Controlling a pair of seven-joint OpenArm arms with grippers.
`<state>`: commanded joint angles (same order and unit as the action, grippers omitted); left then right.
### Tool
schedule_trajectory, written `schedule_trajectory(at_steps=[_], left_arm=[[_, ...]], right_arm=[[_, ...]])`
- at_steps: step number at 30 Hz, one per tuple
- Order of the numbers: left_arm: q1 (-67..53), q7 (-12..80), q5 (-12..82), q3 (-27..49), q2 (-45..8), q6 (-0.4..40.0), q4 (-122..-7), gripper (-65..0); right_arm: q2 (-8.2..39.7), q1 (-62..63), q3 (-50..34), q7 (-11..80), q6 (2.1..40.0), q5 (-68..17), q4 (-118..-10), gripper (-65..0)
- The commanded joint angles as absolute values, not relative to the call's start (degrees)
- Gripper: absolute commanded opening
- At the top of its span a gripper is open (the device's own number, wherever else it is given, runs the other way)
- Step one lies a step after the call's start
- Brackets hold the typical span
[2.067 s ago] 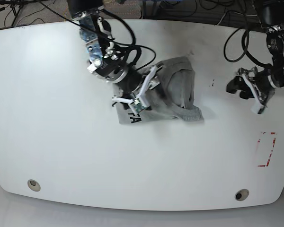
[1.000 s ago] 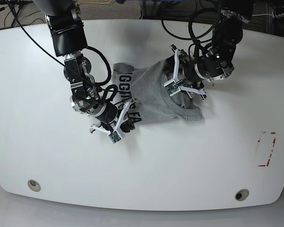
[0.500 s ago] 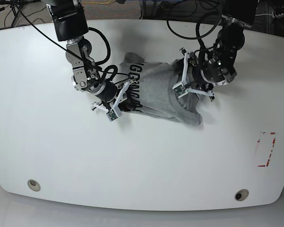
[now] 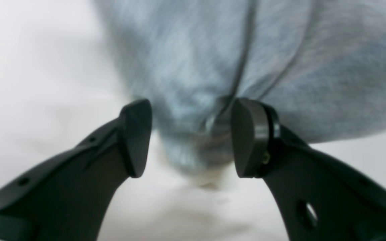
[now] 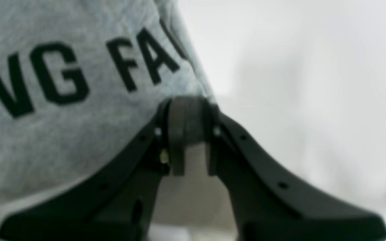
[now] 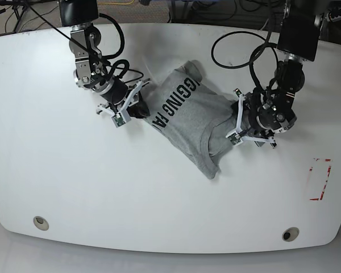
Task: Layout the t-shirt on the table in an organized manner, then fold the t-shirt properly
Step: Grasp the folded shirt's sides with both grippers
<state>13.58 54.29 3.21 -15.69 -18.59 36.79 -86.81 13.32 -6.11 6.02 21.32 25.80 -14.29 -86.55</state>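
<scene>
— Lying bunched near the middle of the table [image 6: 57, 187], the t-shirt [image 6: 188, 122] runs diagonally in the base view, with its black lettering [image 6: 171, 103] facing up. Does the inspector confirm both arms are at it?

— Confirmed. The right gripper [image 5: 188, 134] is clenched on the t-shirt's edge just past the letters "FA"; the right wrist view shows its pads pressed together with grey cloth pinched at their tips. The word is cut off at the frame's left side, so only "NG FA" can be read there.

— And the left gripper [image 4: 191, 137]?

— Its jaws stand apart in the left wrist view, with a blurred fold of grey cloth and a seam [image 4: 243, 63] lying between them. Neither pad is pressing the fabric. The view is soft, so the inspector cannot say which part of the garment this is.

— Anything hidden in the base view?

— The left gripper's fingertips are masked there by its own body and cables [image 6: 238, 45]. The shirt's sleeves and collar cannot be told apart in the crumple. A red-and-white mark [image 6: 319, 179] sits well apart, near the table's edge.
</scene>
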Motion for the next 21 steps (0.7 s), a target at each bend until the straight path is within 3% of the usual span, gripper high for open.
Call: schedule_trajectory(at_steps=[3, 9, 21], left_arm=[[16.0, 54.8, 3.4, -15.5, -18.5, 40.0, -87.7, -29.2], [18.8, 59.9, 3.4, -13.4, -18.3, 40.0, -96.4, -29.2], [13.0, 68.9, 3.4, -8.7, -11.1, 40.0, -107.6, -29.2]], right_arm=[[12.7, -6.9, 6.0, 21.4, 25.7, -14.3, -88.1, -56.3], [12.0, -7.8, 5.8, 25.5, 25.7, -14.3, -94.4, -56.3], [7.3, -6.8, 6.1, 35.9, 25.7, -13.8, -106.9, -56.3]])
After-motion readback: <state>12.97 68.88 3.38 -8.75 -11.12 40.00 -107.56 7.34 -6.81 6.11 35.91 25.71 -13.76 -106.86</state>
